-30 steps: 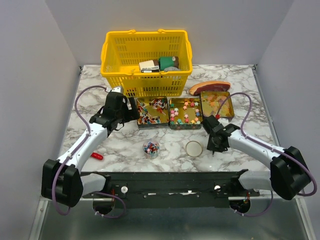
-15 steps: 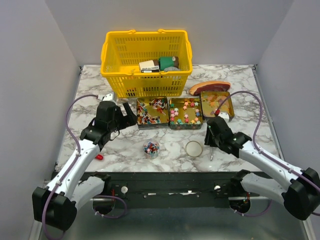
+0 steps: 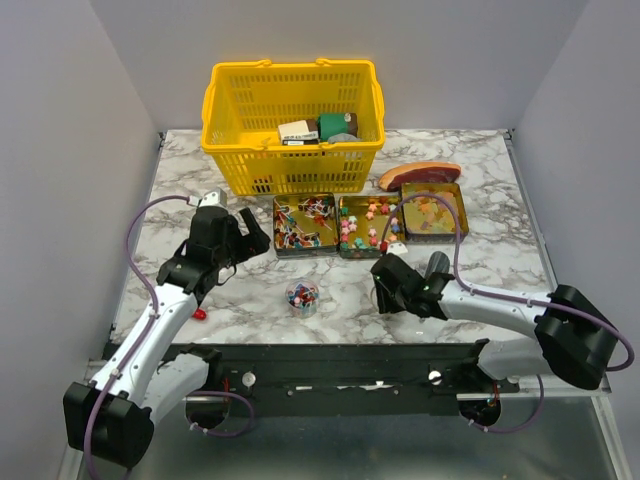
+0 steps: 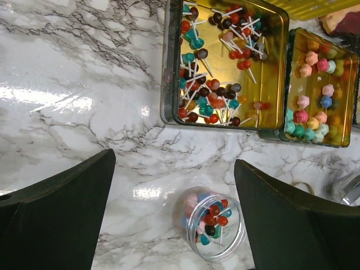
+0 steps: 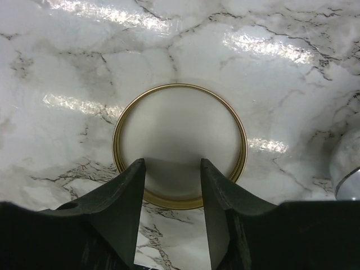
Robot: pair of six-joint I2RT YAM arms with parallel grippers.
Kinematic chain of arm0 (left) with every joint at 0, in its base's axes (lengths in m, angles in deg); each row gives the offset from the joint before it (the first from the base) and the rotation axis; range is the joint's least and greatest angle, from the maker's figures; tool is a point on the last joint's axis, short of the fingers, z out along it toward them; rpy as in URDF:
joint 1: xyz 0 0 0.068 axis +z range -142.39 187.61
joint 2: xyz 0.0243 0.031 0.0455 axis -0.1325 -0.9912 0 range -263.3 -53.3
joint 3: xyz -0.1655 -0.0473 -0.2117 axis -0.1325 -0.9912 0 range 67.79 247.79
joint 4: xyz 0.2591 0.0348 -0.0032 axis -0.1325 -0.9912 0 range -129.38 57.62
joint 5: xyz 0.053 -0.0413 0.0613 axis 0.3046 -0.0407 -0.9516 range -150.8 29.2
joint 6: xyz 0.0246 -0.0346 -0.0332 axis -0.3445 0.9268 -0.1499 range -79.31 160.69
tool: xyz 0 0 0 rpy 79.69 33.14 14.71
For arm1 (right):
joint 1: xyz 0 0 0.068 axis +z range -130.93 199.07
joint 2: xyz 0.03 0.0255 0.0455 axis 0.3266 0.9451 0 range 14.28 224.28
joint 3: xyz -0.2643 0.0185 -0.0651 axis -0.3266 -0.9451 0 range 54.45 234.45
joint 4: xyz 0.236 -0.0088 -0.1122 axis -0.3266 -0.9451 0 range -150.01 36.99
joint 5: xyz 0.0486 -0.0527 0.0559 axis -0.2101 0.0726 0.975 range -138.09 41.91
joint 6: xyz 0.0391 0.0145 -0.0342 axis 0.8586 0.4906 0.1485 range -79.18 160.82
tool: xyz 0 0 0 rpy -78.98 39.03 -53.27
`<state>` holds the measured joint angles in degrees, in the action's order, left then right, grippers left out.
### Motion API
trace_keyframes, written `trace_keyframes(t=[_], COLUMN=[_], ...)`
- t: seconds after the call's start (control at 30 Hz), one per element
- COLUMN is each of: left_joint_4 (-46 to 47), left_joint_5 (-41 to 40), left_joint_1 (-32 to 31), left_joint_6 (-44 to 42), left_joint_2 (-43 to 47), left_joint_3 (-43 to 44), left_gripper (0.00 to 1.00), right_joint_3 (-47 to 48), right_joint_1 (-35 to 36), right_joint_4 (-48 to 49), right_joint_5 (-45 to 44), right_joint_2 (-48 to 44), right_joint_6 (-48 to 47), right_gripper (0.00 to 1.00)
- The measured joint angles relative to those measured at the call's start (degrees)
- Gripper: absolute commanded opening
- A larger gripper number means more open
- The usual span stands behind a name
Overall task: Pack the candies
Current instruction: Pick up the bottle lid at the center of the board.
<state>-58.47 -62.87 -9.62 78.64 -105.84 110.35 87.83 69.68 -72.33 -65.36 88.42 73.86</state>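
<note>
The candies lie in three open tins: lollipops, pink-green-blue chunky ones, and yellow-orange gummies. A clear jar on the marble holds a few lollipops. My left gripper is open and empty, hovering above and behind the jar, near the lollipop tin. My right gripper is open, low over a gold-rimmed white lid, its fingertips over the lid's near part. In the top view the lid is hidden under that gripper.
A yellow basket with boxes stands at the back. A red-brown meat slab lies behind the tins. A small red object lies by the left arm. A shiny object edges the right wrist view.
My right arm has swung left and come down over the lid, which now hides under it. My left gripper has drawn back a little from the tins toward the near left.
</note>
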Motion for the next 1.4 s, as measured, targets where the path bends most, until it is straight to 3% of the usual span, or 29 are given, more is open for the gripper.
trace_keyframes(t=[0.47, 0.8, 0.9, 1.0, 1.03, 1.13, 1.4], left_joint_4=[-1.2, -1.5, -1.5, -1.4, -1.4, -1.2, 0.3], left_joint_5=[0.1, 0.2, 0.5, 0.7, 0.8, 1.5, 3.5], left_joint_1=[0.0, 0.0, 0.0, 0.0, 0.0, 0.0, 0.0], left_joint_6=[0.0, -0.2, -0.2, -0.2, -0.2, -0.2, -0.1], left_joint_2=[4.4, 5.3, 5.6, 5.6, 5.6, 5.6, 5.4], left_joint_3=[-1.2, -2.4, -3.1, -3.5, -3.6, -3.8, -4.5], left_gripper=[0.99, 0.99, 0.99, 0.99, 0.99, 0.99, 0.99], right_joint_3=[4.4, 7.7, 7.7, 7.7, 7.7, 7.9, 6.5], right_joint_1=[7.7, 9.4, 9.4, 9.4, 9.4, 9.4, 9.5], right_joint_4=[1.0, 0.2, 0.2, 0.7, 1.2, 2.7, 2.3], right_joint_5=[-5.1, -8.0, -9.0, -9.4, -9.3, -8.9, -7.0], right_joint_2=[1.8, 10.3, 10.6, 11.0, 11.2, 11.8, 8.0], right_joint_6=[3.4, 6.4, 7.5, 7.7, 7.7, 8.0, 7.5], right_gripper=[0.51, 0.48, 0.41, 0.24, 0.13, 0.01, 0.01])
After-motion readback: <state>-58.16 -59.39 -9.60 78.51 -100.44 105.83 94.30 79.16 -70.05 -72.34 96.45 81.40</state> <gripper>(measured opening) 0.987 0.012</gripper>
